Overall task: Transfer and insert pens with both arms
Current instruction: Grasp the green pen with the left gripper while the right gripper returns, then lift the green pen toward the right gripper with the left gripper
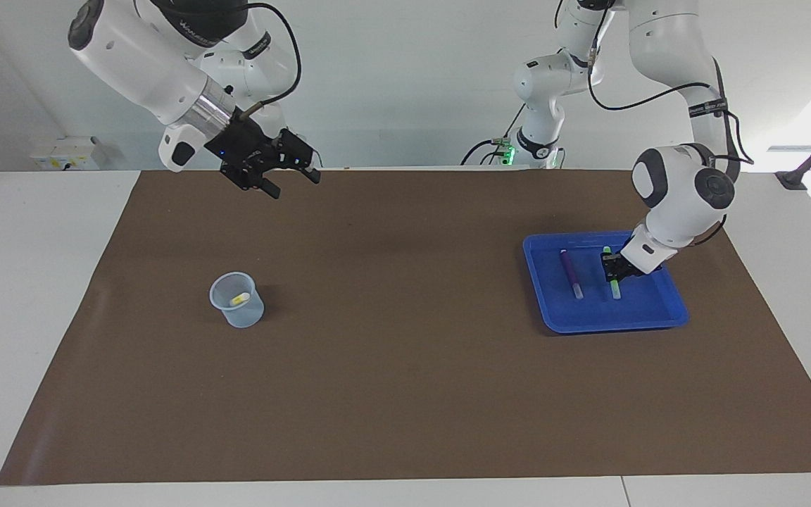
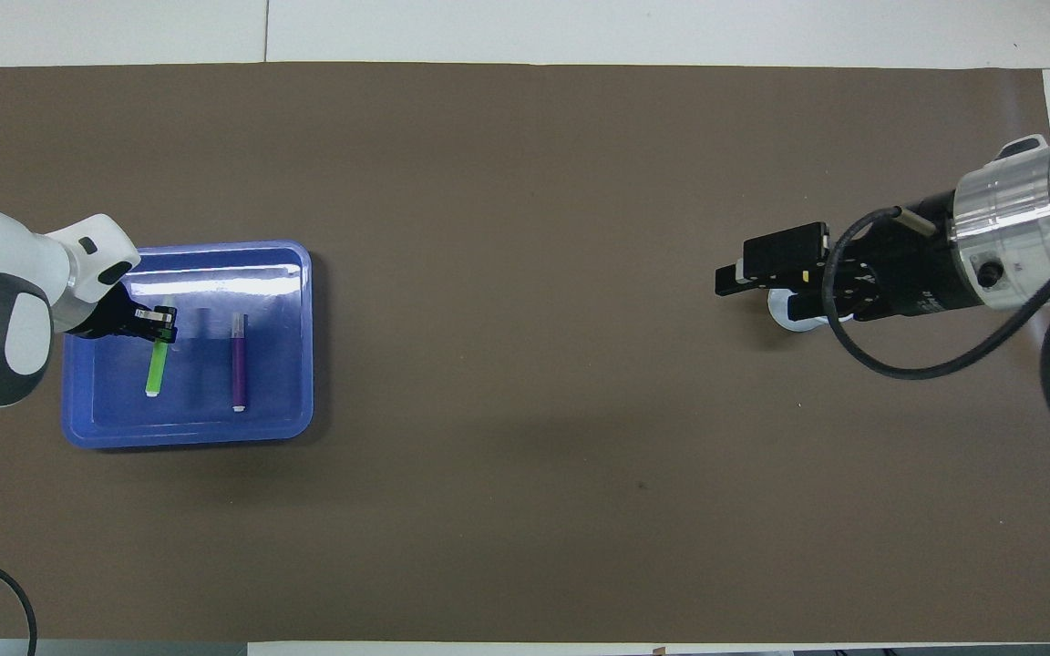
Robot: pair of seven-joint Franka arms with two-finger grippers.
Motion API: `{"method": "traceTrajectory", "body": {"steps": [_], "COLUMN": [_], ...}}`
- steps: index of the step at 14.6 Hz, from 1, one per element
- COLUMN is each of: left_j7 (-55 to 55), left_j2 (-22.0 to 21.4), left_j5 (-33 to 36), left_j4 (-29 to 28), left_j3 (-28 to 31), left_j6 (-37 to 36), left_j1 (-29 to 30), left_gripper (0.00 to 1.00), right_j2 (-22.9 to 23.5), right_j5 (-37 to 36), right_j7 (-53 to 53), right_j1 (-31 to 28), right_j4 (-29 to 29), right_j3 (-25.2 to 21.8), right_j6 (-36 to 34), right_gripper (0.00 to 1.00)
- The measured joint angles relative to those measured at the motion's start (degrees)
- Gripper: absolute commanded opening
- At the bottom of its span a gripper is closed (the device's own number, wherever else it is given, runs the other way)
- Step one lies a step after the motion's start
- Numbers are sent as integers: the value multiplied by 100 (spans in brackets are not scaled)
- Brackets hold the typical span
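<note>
The bright green marker pen point(image 1: 612, 282) sits clamped in your left claw point(image 1: 613, 270) over the blue plastic tray point(image 1: 553, 320), while your right claw point(image 1: 291, 180) hangs wide, empty.

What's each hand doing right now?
Left hand: closed on the green pen, over the blue tray.
Right hand: open, empty, raised over the mat.

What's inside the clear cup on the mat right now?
The cup holds one yellow pen, leaning against its wall. In the overhead view the raised right gripper covers most of the cup, hiding the pen there.
</note>
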Motion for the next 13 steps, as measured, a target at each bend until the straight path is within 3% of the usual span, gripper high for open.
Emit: {"method": "traceTrajectory", "body": {"steps": [3, 8, 13], "left_j7": [-596, -2984, -5885], "left_j2": [2, -8, -81], "left_j5": [-78, -1298, -2597], "left_j4": [517, 1369, 1627], "left_j3": [-45, -121, -371], "left_j6": [-857, -2111, -2340], "left_j1": [-32, -229, -526], "left_gripper": [0, 0, 0], "right_j2": [-62, -119, -155], "right_j5": [184, 194, 196], "right_j7": [679, 1223, 1223], "right_j1": [262, 626, 675], "right_j4": [-144, -289, -427], "right_j3": [9, 15, 10], "right_j6": [394, 783, 1086], "right_gripper": [100, 100, 100]}}
